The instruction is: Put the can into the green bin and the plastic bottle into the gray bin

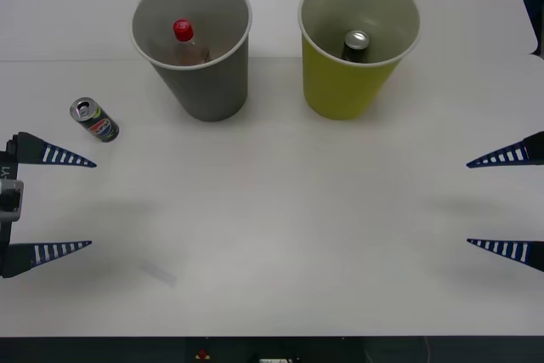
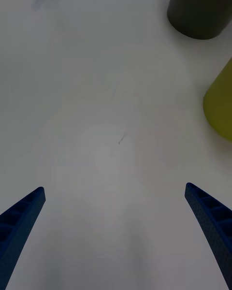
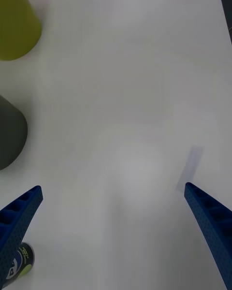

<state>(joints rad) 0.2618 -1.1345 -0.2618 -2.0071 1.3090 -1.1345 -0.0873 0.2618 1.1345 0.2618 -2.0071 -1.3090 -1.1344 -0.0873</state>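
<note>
While the plastic bottle (image 1: 184, 41) is already lodged in the gray bin (image 1: 208, 82) and a plain can (image 1: 355, 43) in the green bin (image 1: 344, 87), the logo can (image 1: 93, 120) is left on the tabletop (image 1: 272, 235) beside the left claw (image 1: 51, 201), both claws, the right claw (image 1: 506, 201) included, being held apart and empty.

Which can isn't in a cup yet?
The can with the blue-red-white logo, out on the table by the left gripper. The plain can sits inside the green bin.
</note>
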